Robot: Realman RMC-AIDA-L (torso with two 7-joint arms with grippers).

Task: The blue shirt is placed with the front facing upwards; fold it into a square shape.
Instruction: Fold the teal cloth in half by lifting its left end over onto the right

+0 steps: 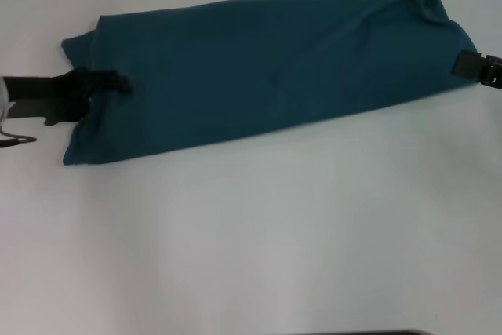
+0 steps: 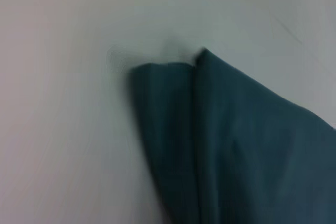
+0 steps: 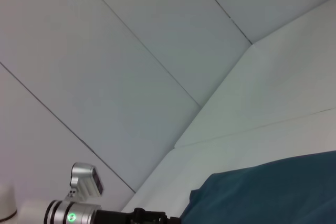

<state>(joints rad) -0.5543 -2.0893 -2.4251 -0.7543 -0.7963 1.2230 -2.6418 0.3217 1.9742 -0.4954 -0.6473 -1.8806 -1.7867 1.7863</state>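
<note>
The blue shirt (image 1: 267,68) lies folded into a long plain teal strip that slants across the white table, with no lettering showing. My left gripper (image 1: 106,84) reaches in from the left and rests over the strip's left end. My right gripper (image 1: 471,64) sits at the strip's right end, well above its edge. In the left wrist view a layered corner of the blue shirt (image 2: 236,145) lies flat on the table. The right wrist view catches one end of the blue shirt (image 3: 273,192) and, beyond it, the left arm (image 3: 73,213).
The white table (image 1: 259,233) stretches wide in front of the shirt. White wall panels (image 3: 121,66) rise behind the table. A dark edge (image 1: 376,333) shows at the very front of the head view.
</note>
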